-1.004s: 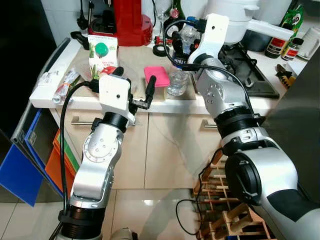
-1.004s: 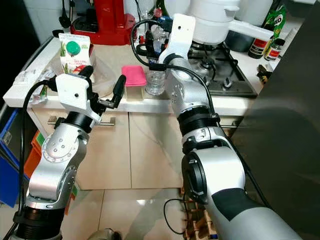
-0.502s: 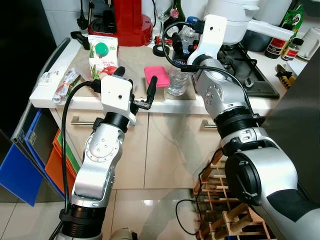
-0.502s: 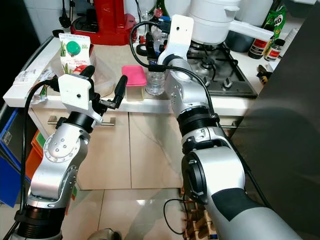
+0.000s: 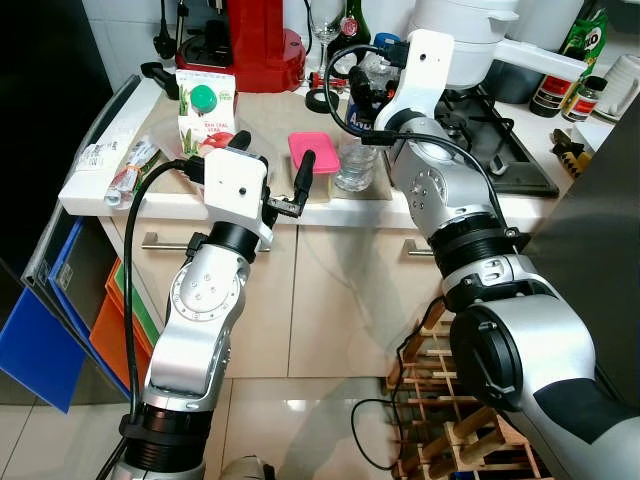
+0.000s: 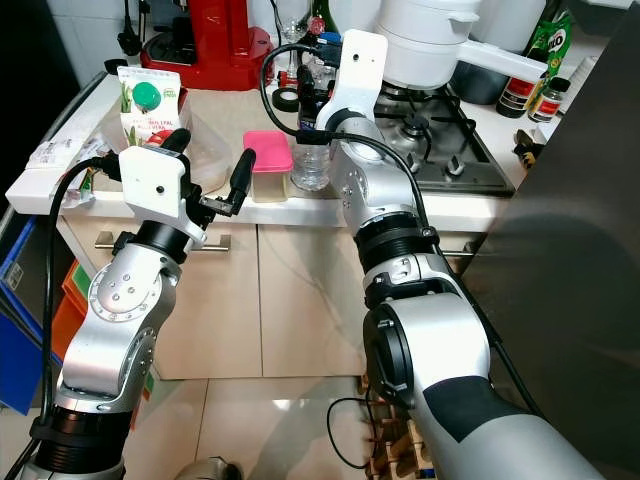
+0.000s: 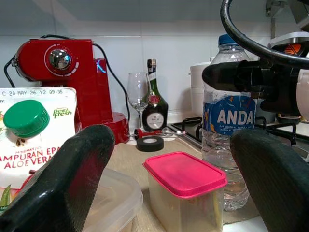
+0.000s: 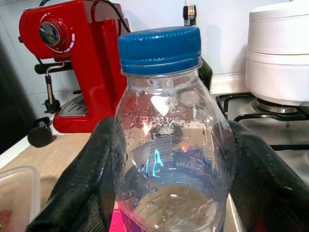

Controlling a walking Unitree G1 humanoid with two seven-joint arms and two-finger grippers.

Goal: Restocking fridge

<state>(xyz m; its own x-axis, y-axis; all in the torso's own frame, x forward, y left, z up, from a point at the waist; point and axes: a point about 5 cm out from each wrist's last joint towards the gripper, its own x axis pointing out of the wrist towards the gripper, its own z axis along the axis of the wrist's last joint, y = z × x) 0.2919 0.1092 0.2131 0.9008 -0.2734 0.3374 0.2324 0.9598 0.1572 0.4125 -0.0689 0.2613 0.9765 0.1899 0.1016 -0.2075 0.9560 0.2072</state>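
The jaws of the right gripper stand on either side of the upright clear plastic water bottle with a blue cap, pads against its shoulders, apparently gripping it, long axis vertical. The left gripper is open, with the bottle farther ahead.

The beige counter carries a juice carton, pink-lidded tub, water bottle, and perhaps a tape roll.

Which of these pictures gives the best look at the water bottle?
The right wrist view: the bottle is close up between the right gripper's fingers. The left wrist view shows its label from the side; the eye views show it small, behind the arm.
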